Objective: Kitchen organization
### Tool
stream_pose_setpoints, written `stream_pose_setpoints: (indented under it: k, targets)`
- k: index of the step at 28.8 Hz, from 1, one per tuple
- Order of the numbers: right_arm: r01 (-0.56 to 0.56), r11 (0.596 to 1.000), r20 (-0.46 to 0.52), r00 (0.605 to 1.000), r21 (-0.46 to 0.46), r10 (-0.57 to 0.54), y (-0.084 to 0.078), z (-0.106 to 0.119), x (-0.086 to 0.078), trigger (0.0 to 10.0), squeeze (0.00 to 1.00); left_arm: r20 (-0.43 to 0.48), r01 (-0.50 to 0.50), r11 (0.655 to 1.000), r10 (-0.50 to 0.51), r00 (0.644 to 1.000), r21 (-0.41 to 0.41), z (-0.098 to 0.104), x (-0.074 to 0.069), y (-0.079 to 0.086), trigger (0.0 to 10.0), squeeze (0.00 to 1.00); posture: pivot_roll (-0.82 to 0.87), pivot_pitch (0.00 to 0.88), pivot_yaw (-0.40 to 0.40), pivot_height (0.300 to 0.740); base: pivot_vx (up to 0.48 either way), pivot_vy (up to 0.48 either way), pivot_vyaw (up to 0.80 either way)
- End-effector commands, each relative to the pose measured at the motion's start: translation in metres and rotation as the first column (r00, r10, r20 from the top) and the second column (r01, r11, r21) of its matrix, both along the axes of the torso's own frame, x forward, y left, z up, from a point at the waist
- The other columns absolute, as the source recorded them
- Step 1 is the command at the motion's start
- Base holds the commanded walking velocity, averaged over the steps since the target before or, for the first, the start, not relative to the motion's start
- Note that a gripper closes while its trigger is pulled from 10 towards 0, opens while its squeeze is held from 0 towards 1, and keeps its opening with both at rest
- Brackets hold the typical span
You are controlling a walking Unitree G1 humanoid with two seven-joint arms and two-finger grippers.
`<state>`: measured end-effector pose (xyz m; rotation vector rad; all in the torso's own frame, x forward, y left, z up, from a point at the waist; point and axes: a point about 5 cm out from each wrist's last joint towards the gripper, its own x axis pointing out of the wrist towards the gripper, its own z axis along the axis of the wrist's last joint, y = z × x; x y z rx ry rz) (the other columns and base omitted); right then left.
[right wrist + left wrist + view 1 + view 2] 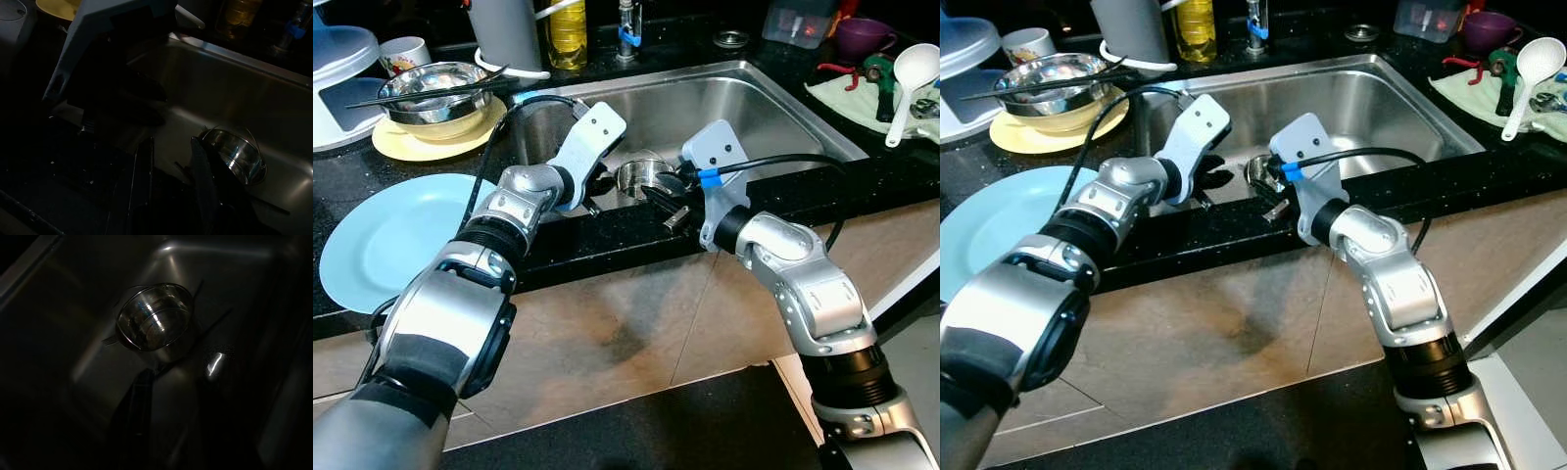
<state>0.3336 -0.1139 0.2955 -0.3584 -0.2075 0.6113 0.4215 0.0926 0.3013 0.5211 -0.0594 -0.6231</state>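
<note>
Stainless steel sink basin set in black speckled countertop, used as landmark. Small shiny steel bowl sits inside the sink near its front wall, upright, thin wire-like rim piece around it visible in left wrist view and right wrist view. Left gripper reaches over the sink's front edge just left of the bowl, fingers dark against the basin, can't tell if parted or closed. Right gripper reaches in at the sink's front edge, touching or just beside the bowl's right side; right wrist view shows its two black fingers spread apart, nothing between them, bowl just beside one finger. Left of the sink: round light blue plate flat on the counter, large steel mixing bowl with dark chopsticks across it stacked on a yellow plate, white mug behind. Behind the sink: grey cylinder container, yellow oil bottle. Right of the sink: white ladle on a pale cloth, purple cup, clear plastic box
</note>
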Motion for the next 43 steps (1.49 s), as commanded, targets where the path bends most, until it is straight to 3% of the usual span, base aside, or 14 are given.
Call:
stream_pose_setpoints:
  k: [1, 5, 6, 9, 20, 21, 22, 30, 34, 35, 38, 40, 41, 43]
  targets:
    - [-0.019, 1.0, 0.008, 1.0, -0.008, 0.019, 0.004, -0.001, -0.003, 10.0, 0.0, 0.015, -0.015, 1.0, 0.015, 1.0, -0.01, 0.008, 0.001, 0.001, 10.0, 0.0, -0.09, 0.215, 0.064, 0.74, 0.0, 0.0, 0.0]
    - [-0.022, 1.0, 0.01, 1.0, -0.006, 0.023, 0.005, -0.001, -0.003, 10.0, 0.0, 0.01, -0.036, 0.998, 0.037, 0.999, -0.054, 0.013, 0.001, 0.005, 10.0, 0.0, -0.08, 0.213, 0.059, 0.74, 0.0, 0.0, 0.0]
    - [-0.03, 1.0, 0.012, 0.999, 0.001, 0.03, 0.007, -0.001, -0.002, 10.0, 0.0, -0.001, -0.083, 0.985, 0.084, 0.996, -0.154, 0.022, 0.003, 0.015, 10.0, 0.0, -0.07, 0.204, 0.051, 0.74, 0.0, 0.0, 0.0]
    - [-0.035, 0.999, 0.014, 0.999, 0.007, 0.035, 0.009, -0.001, -0.002, 10.0, 0.0, -0.011, -0.109, 0.968, 0.109, 0.994, -0.224, 0.029, 0.003, 0.022, 10.0, 0.0, -0.07, 0.198, 0.045, 0.74, 0.0, 0.0, 0.0]
    - [-0.068, 0.997, 0.019, 0.998, 0.04, 0.067, 0.016, 0.0, -0.001, 10.0, 0.0, -0.055, -0.042, 0.89, 0.02, 0.998, -0.453, 0.047, -0.011, 0.068, 10.0, 0.04, -0.05, 0.183, 0.012, 0.74, 0.0, 0.0, 0.0]
    - [-0.078, 0.996, 0.018, 0.997, 0.054, 0.077, 0.018, 0.0, -0.002, 10.0, 0.0, -0.092, -0.073, 0.846, 0.028, 0.995, -0.528, 0.049, -0.02, 0.087, 10.0, 0.72, -0.05, 0.183, 0.012, 0.74, 0.0, 0.0, 0.0]
    - [-0.088, 0.994, 0.016, 0.996, 0.06, 0.087, 0.02, 0.0, -0.002, 10.0, 0.0, -0.136, -0.132, 0.818, 0.066, 0.988, -0.559, 0.043, -0.027, 0.107, 10.0, 1.0, -0.05, 0.183, 0.012, 0.74, 0.0, 0.0, 0.0]
    - [-0.112, 0.992, 0.015, 0.994, 0.064, 0.112, 0.025, -0.002, -0.002, 10.0, 0.0, -0.199, -0.282, 0.808, 0.207, 0.958, -0.517, 0.037, -0.053, 0.153, 10.0, 1.0, -0.04, 0.182, -0.006, 0.74, 0.0, 0.0, 0.0]
    - [-0.123, 0.99, 0.014, 0.992, 0.065, 0.122, 0.026, -0.002, -0.002, 10.0, 0.0, -0.233, -0.288, 0.754, 0.183, 0.955, -0.59, 0.048, -0.067, 0.168, 10.0, 1.0, -0.04, 0.182, -0.008, 0.74, 0.0, 0.0, 0.0]
    - [-0.135, 0.989, 0.013, 0.991, 0.068, 0.134, 0.027, -0.002, -0.002, 10.0, 0.0, -0.302, -0.351, 0.712, 0.202, 0.932, -0.608, 0.048, -0.078, 0.183, 10.0, 1.0, -0.04, 0.182, -0.008, 0.74, 0.0, 0.0, 0.0]
    - [-0.142, 0.987, 0.01, 0.99, 0.073, 0.142, 0.028, -0.002, -0.003, 10.0, 0.0, -0.34, -0.424, 0.701, 0.268, 0.902, -0.573, 0.045, -0.086, 0.197, 10.0, 1.0, -0.04, 0.183, -0.007, 0.74, 0.0, 0.0, 0.0]
    - [-0.143, 0.987, 0.009, 0.99, 0.072, 0.143, 0.028, -0.002, -0.003, 10.0, 0.0, -0.385, -0.498, 0.704, 0.331, 0.861, -0.506, 0.042, -0.092, 0.206, 10.0, 1.0, -0.04, 0.183, -0.007, 0.74, 0.0, 0.0, 0.0]
    - [-0.149, 0.986, 0.005, 0.989, 0.073, 0.149, 0.027, -0.003, -0.003, 10.0, 0.0, -0.432, -0.569, 0.705, 0.395, 0.81, -0.423, 0.036, -0.102, 0.221, 10.0, 1.0, -0.04, 0.183, -0.007, 0.74, 0.0, 0.0, 0.0]
    - [-0.151, 0.986, 0.004, 0.988, 0.075, 0.151, 0.027, -0.003, -0.003, 10.0, 0.0, -0.443, -0.593, 0.703, 0.421, 0.792, -0.393, 0.034, -0.106, 0.228, 10.0, 1.0, -0.04, 0.183, -0.007, 0.74, 0.0, 0.0, 0.0]
